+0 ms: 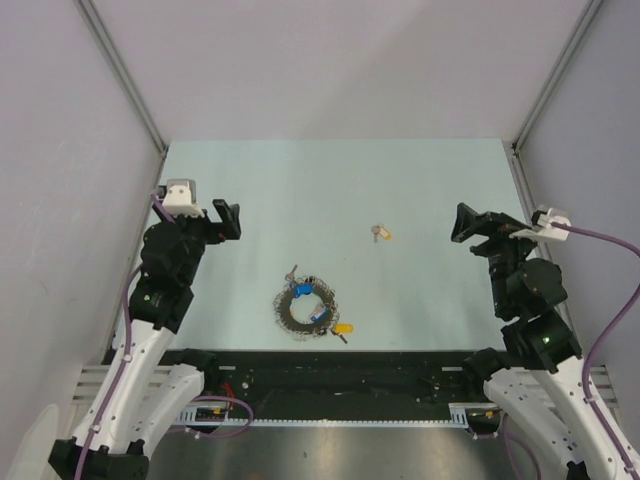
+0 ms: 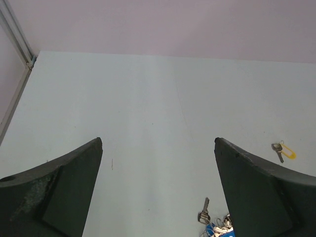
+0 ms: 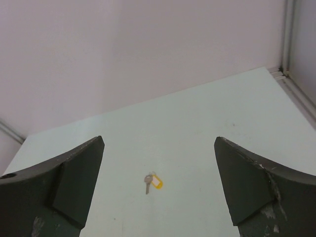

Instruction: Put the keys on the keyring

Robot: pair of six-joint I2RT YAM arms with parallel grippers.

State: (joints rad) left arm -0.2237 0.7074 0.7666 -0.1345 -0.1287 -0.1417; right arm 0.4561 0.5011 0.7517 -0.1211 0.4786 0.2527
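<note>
A small silver key with a yellow tag [image 1: 379, 233] lies alone near the middle of the pale table; it also shows in the right wrist view [image 3: 153, 182] and the left wrist view [image 2: 282, 150]. The keyring [image 1: 307, 309], a wreath of grey keys with blue and yellow tags, lies near the front edge; its corner shows in the left wrist view [image 2: 215, 226]. No green-headed key is in view. My left gripper [image 1: 228, 220] is open and empty, raised at the left. My right gripper [image 1: 466, 224] is open and empty, raised at the right.
Grey walls with metal corner posts [image 1: 125, 80] enclose the table [image 1: 330, 180] on three sides. A black rail [image 1: 340, 365] runs along the near edge between the arm bases.
</note>
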